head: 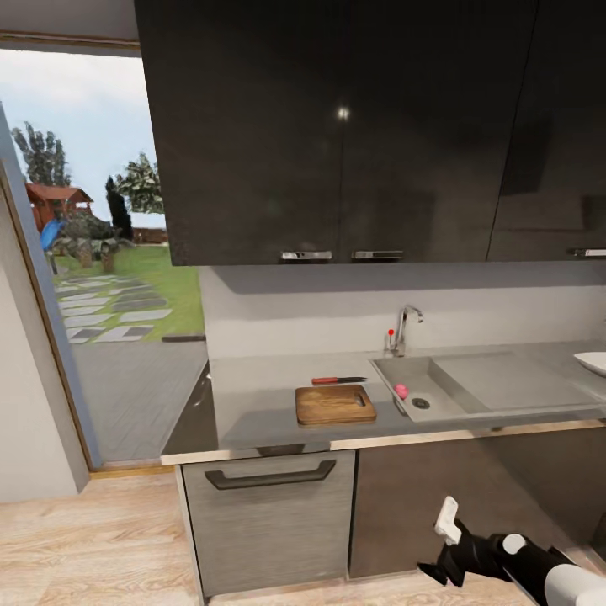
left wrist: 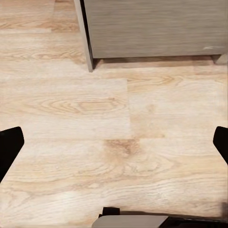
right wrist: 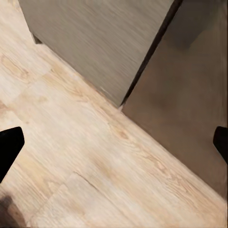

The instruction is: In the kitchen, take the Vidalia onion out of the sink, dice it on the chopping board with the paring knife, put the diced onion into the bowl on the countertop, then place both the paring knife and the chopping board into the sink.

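In the head view, the brown chopping board lies flat on the grey countertop, just left of the sink. The red-handled paring knife rests on the worktop right behind the board. The small pinkish Vidalia onion sits in the sink's left basin beside the drain. An edge of the white bowl shows at the far right of the counter. My right gripper hangs low in front of the lower cabinets, open and empty. In the wrist views, the left gripper and right gripper are both open over the wood floor.
The chrome tap with its red knob stands behind the sink. Dark wall cabinets hang above the counter. A grey drawer front with a handle is below the board. An open doorway to a garden lies at the left.
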You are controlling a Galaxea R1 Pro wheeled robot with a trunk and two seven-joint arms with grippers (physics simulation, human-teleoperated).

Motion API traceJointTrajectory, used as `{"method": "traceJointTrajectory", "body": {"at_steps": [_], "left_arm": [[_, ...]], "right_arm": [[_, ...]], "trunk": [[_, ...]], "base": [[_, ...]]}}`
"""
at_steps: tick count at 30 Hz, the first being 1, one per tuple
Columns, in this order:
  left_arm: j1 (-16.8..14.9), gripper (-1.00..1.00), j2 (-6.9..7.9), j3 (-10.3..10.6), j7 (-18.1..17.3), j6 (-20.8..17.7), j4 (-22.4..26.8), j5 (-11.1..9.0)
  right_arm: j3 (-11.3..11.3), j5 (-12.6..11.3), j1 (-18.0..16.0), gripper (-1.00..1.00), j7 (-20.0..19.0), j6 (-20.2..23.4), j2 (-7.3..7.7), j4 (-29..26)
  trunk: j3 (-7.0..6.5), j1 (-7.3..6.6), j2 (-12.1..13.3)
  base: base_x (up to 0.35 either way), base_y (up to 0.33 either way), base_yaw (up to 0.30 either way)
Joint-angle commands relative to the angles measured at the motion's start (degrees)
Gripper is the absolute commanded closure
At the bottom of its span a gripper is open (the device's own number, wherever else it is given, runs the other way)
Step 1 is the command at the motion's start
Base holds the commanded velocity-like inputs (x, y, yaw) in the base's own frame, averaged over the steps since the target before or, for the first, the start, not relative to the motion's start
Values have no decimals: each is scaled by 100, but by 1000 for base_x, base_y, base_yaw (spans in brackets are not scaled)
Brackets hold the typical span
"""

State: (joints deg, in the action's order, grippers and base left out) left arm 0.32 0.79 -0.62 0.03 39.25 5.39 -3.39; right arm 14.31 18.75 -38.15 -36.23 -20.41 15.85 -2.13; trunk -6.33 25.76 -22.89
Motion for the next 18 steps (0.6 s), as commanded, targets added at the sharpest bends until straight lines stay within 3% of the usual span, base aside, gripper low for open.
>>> {"method": "traceJointTrajectory", "body": {"at_steps": [1,2,3,5,6,8,11,15,18], "left_arm": [[3,-100,-4,0,-8,-3,6,-22],[3,-100,-7,6,-10,-7,6,-22],[3,-100,-7,6,-11,-6,6,-22],[3,-100,-8,11,-11,-6,4,-22],[3,-100,-13,18,-12,-5,-5,-22],[3,-100,-21,23,-12,-4,-50,-22],[3,-100,-31,26,-12,8,-105,-22],[3,-100,-34,27,-12,17,-127,-22],[3,-100,-35,28,-12,14,-132,-22]], "right_arm": [[2,-225,7,-100,155,-117,22,55],[-8,-837,19,-100,333,-166,47,91],[-10,-1011,21,-100,372,-173,51,97],[-13,-1740,29,-100,548,-184,70,108],[-15,-2268,32,-100,750,-187,95,112],[-15,-2764,34,-100,1095,-186,113,118],[-16,-3139,36,-100,1692,-183,121,124],[-16,-3384,42,-100,2161,-181,119,125],[-12,-3591,44,-100,2293,-175,115,125]], "trunk": [[1,2,-3],[1,2,-3],[1,2,-3],[1,2,-3],[1,2,-3],[1,2,-3],[1,2,-3],[1,2,-3],[0,2,-3]], "base": [[0,0,0],[0,0,0],[0,0,0],[0,0,0],[0,0,0],[0,0,0],[0,0,0],[0,0,0],[0,0,-8]]}}
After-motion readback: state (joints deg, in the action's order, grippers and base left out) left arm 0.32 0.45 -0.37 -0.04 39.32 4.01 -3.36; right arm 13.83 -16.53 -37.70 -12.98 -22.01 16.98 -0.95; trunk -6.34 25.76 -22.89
